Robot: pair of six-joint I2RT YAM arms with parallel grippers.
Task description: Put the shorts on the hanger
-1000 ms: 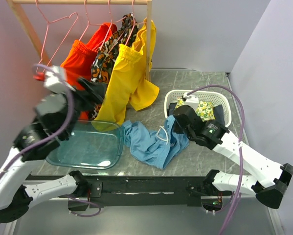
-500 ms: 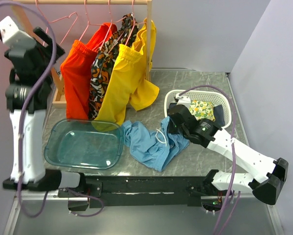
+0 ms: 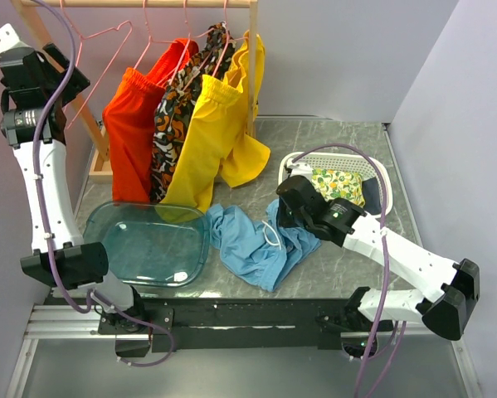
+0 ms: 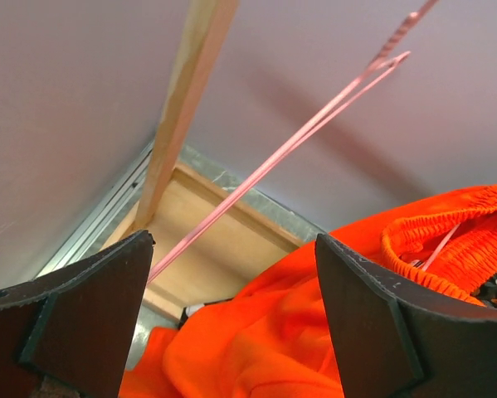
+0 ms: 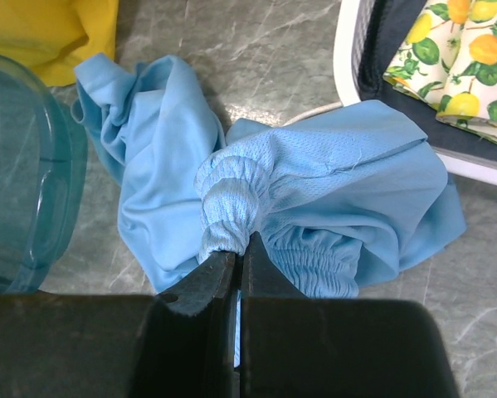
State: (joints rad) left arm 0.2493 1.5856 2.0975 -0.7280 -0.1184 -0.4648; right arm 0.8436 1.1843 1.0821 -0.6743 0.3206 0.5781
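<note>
Right jaws closed, pinching the bunched elastic waistband of the shorts [image 5: 314,191]; the wrist view shows fabric clamped right at the tips. Whether that bunch is lifted off the surface, can't tell.

Shorts [image 3: 260,245] lie crumpled on the worktop [image 3: 331,137], between the tub [image 3: 144,245] and the basket [image 3: 387,186]. Their right edge is up against the basket rim [image 5: 345,58], and their left leg reaches close to the tub wall [image 5: 16,166]. White drawstring loop is visible on top in the overhead view. Lemon-print cloth [image 3: 335,184] sits in the basket on something dark.

Right arm [image 3: 381,245] is stretched low across the worktop from the near right.

Left jaws wide open, holding nothing. In the wrist view the hanger [image 4: 289,141] wire runs diagonally across the gap between them, beyond the tips and not touching. Orange shorts [image 4: 314,332] fill the lower part of that view, with the wooden post [image 4: 182,99] at left.

Left arm [image 3: 41,182] stands nearly vertical, wrist up beside the rack's left post. Hanger [image 3: 107,65] hangs bare at the rod's left end, next to the orange shorts [image 3: 132,124], then a patterned garment [image 3: 175,108], then yellow shorts [image 3: 215,124].
</note>
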